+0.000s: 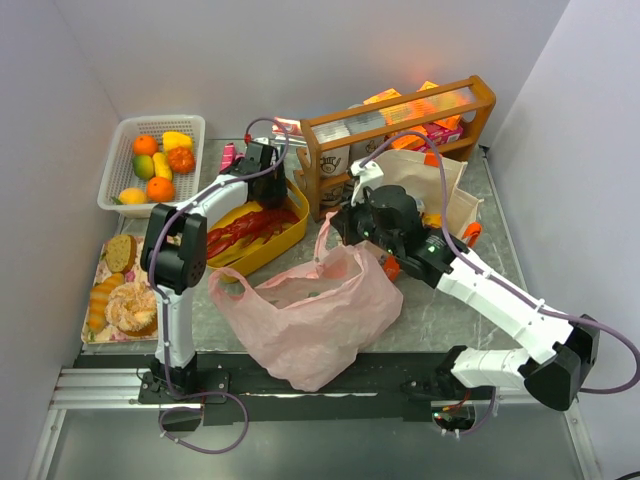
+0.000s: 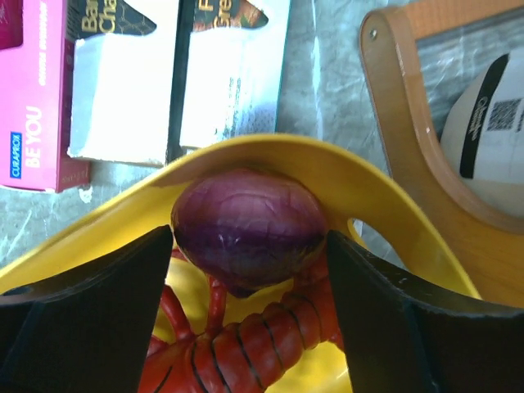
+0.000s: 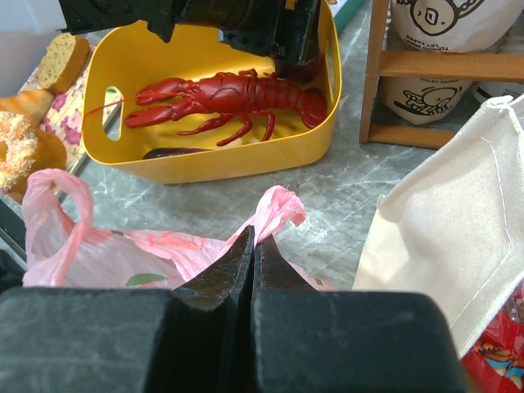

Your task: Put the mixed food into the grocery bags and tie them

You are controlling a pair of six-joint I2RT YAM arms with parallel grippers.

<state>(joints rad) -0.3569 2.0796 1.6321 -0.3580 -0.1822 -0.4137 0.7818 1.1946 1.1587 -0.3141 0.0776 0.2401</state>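
From above, the left hand (image 1: 266, 170) hangs over the far end of the yellow tub (image 1: 283, 243), in the upper middle of the frame, and its own body hides what lies beneath it. The left wrist view shows what is there: a round purple vegetable (image 2: 250, 225) sits in the tub against the curved wall. The two dark fingers (image 2: 98, 319) stand wide, one pressed to each of its sides, gripping it. The red lobster (image 2: 246, 348) lies just below it.

The right hand (image 1: 342, 228) is at centre frame, at the top of the pink plastic bag (image 1: 310, 320), which slumps open on the table (image 1: 440, 320). The right wrist view shows its jaws fully closed, with a peak of the bag's handle pinched at their tip. It also shows a dark slim thing (image 3: 176, 152) lying in the tub beside the lobster, which the overhead view barely shows.

The cream canvas tote (image 1: 440, 185) stands at right of centre, just beside the right arm and in front of the wooden rack (image 1: 400, 115). Only the overhead view takes in the white mesh basket (image 1: 115, 165) at upper left. It holds an orange (image 1: 145, 144) and a yellow fruit (image 1: 177, 140) among other pieces. The left wrist view shows a pink box (image 2: 33, 90) lying beyond the tub.
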